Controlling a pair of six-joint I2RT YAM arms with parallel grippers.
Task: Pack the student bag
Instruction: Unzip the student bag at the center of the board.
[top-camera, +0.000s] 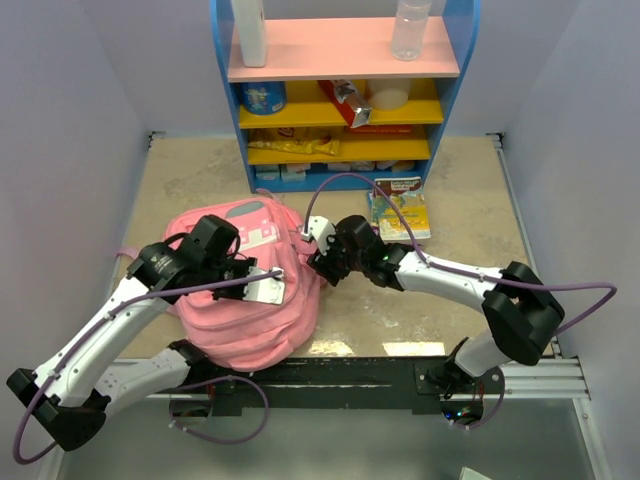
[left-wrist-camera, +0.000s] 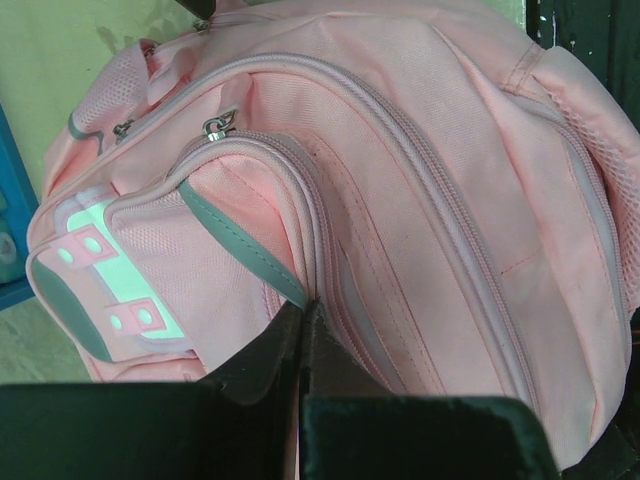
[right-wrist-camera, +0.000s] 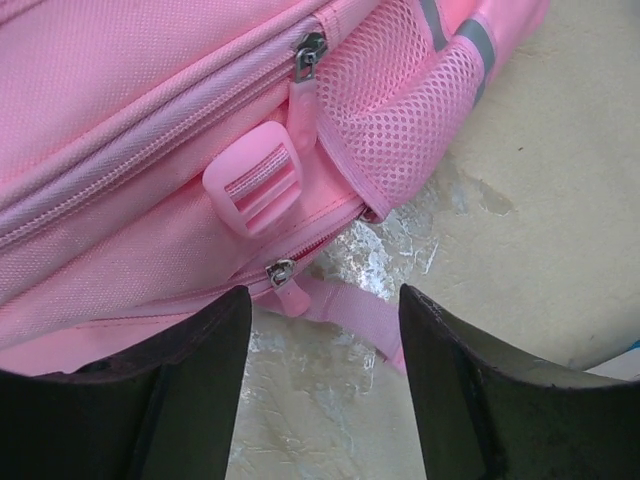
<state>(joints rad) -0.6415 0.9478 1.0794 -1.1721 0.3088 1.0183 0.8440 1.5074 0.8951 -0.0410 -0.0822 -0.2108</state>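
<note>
Student bag (top-camera: 250, 330) lies zipped on the surface (top-camera: 200, 170); left tool (left-wrist-camera: 305, 312) clenched, right tool (right-wrist-camera: 325, 300) released by a zip pull (right-wrist-camera: 283, 272); we judge packing unstarted.

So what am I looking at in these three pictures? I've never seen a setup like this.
Two white robot arms, a left arm and a right arm, are bolted at the near edge of a table. The wide picture looks down from above and behind them; the other two come from cameras on each wrist, the dark shapes below being that arm's pincer. On the table lie a pink student bag and a few colourful books, a shelf unit behind. The left pincer is shut, tips against the bag; the right pincer is open beside a zip pull, holding nothing.
</note>
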